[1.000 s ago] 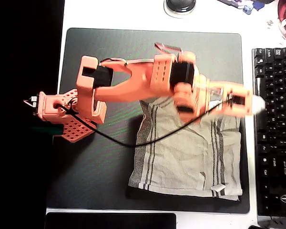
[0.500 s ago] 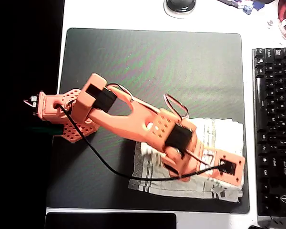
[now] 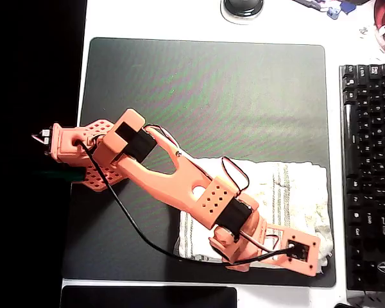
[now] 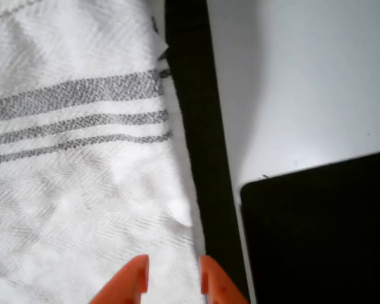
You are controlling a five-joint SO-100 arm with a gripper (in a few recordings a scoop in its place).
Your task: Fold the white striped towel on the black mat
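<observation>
In your wrist view, the white terry towel with thin grey stripes point(image 4: 76, 158) fills the left side. Your orange two-finger gripper point(image 4: 172, 278) sits bottom centre, tips slightly apart over the towel's edge, beside a strip of flat black mat point(image 4: 199, 126).

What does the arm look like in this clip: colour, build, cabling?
The arm is orange printed plastic with rows of small round holes in its panels, black servo blocks at the joints, and a thin black cable looping along it. Thin red wires arc near the wrist. In the wrist view, the end effector shows two orange fingers.
</observation>
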